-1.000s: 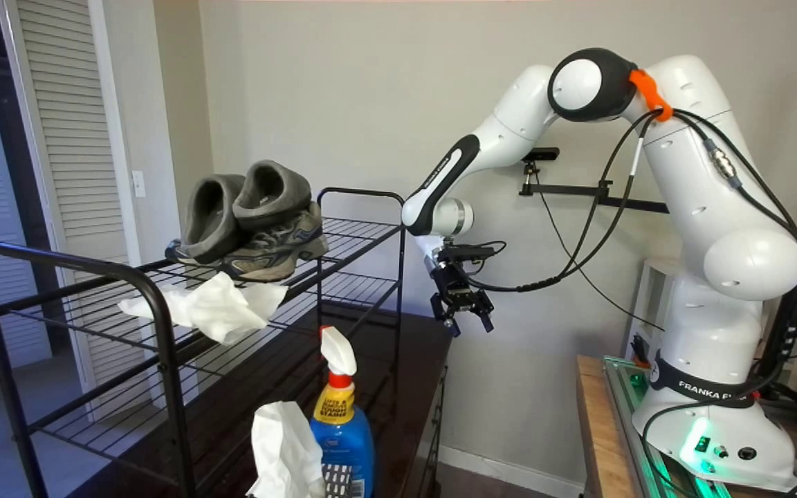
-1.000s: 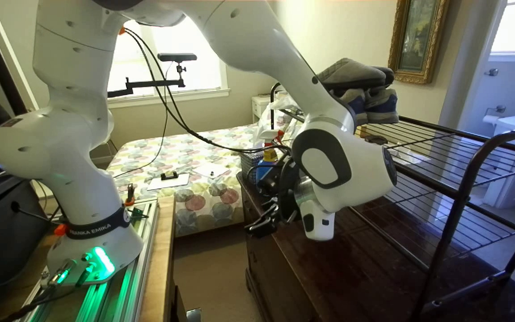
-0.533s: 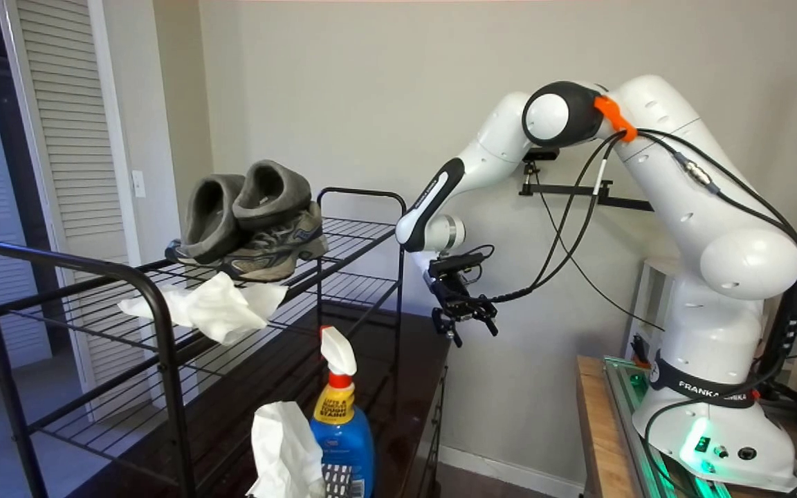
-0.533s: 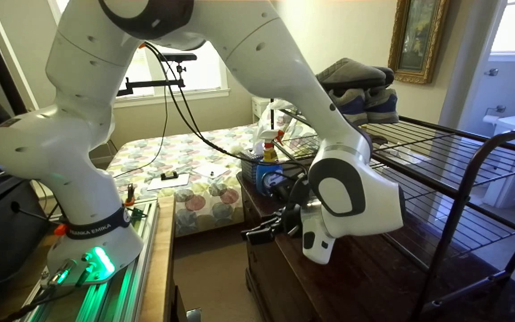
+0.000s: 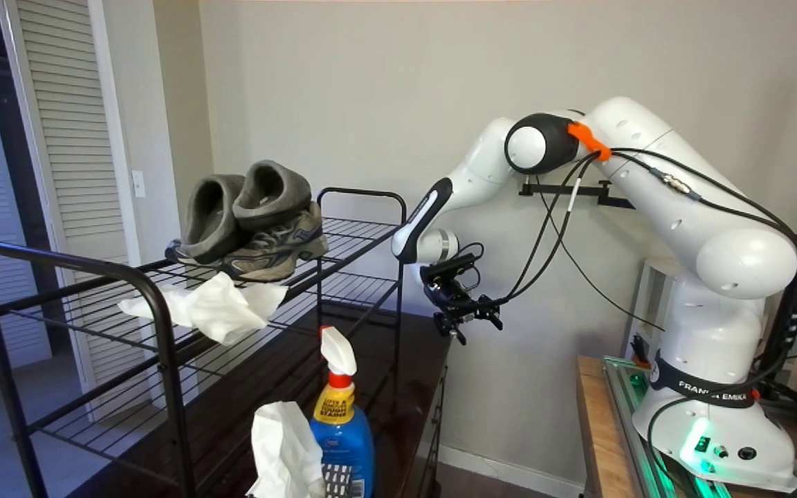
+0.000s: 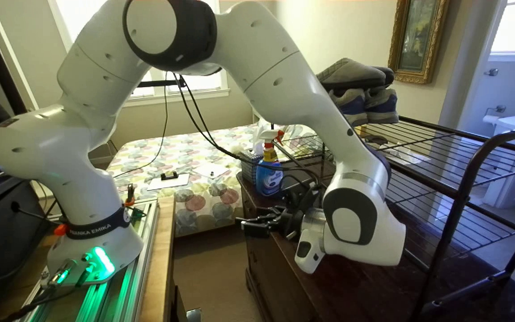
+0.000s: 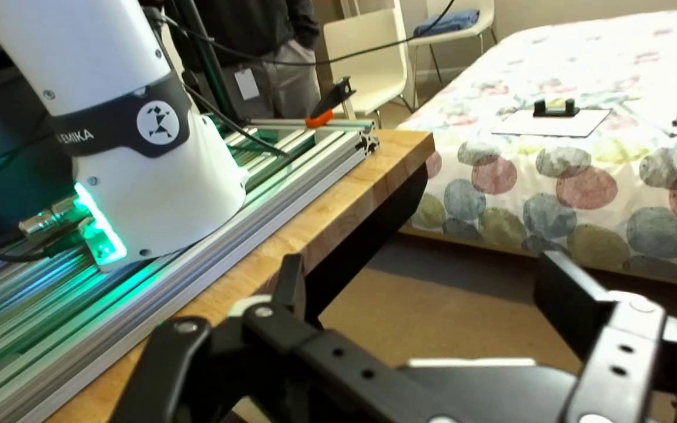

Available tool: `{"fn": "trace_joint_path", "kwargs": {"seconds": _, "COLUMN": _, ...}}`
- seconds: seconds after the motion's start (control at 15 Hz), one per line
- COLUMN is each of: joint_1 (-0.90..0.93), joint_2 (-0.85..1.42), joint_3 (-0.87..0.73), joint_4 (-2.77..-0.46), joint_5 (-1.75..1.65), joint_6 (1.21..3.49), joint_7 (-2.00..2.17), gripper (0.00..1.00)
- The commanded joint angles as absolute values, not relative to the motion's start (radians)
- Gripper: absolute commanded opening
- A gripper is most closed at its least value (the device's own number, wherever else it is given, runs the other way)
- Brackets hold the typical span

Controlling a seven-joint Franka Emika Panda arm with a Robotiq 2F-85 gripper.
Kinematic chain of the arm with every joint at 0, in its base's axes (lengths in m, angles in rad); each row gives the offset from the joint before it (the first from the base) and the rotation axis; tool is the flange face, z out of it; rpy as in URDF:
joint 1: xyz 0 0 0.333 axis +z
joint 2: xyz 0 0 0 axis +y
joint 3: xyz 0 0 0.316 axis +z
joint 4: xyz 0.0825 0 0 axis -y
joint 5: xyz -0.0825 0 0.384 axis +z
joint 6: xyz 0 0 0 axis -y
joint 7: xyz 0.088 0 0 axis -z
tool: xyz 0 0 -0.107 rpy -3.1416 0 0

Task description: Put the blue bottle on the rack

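Note:
The blue bottle has a white and red trigger head and a yellow label. It stands upright on the dresser beside a tissue box, and also shows in an exterior view. The black wire rack stands on the same dresser; it shows in both exterior views. My gripper is open and empty in the air past the dresser's edge, apart from bottle and rack; it also shows in an exterior view. In the wrist view its fingers are wide apart, with floor between them. Bottle and rack are out of the wrist view.
Grey slippers and sneakers and white paper lie on the rack's top shelf. A tissue box stands against the bottle on the dark dresser. A bed and a person show in the wrist view.
The arm's elbow has dropped. The wrist has tilted, so the gripper points more toward the robot's base. The gripper stays open; bottle and rack have not moved.

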State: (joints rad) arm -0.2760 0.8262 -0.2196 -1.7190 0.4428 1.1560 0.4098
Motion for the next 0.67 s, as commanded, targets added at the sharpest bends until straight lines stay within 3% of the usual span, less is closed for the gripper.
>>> {"fn": "trace_joint_path", "kwargs": {"seconds": 0.0, "joint_1": -0.310, "joint_2": 0.908, "joint_3": -0.227, "joint_4": -1.617, "joint_5": 0.529, "joint_6": 1.016, "joint_7": 0.429, "gripper": 1.00}}
{"fn": "trace_joint_path", "kwargs": {"seconds": 0.6, "joint_1": -0.378, "joint_2": 0.939, "joint_3": -0.241, "joint_4": -1.647, "joint_5": 0.859, "joint_6": 0.995, "joint_7": 0.336, "gripper": 1.00}}
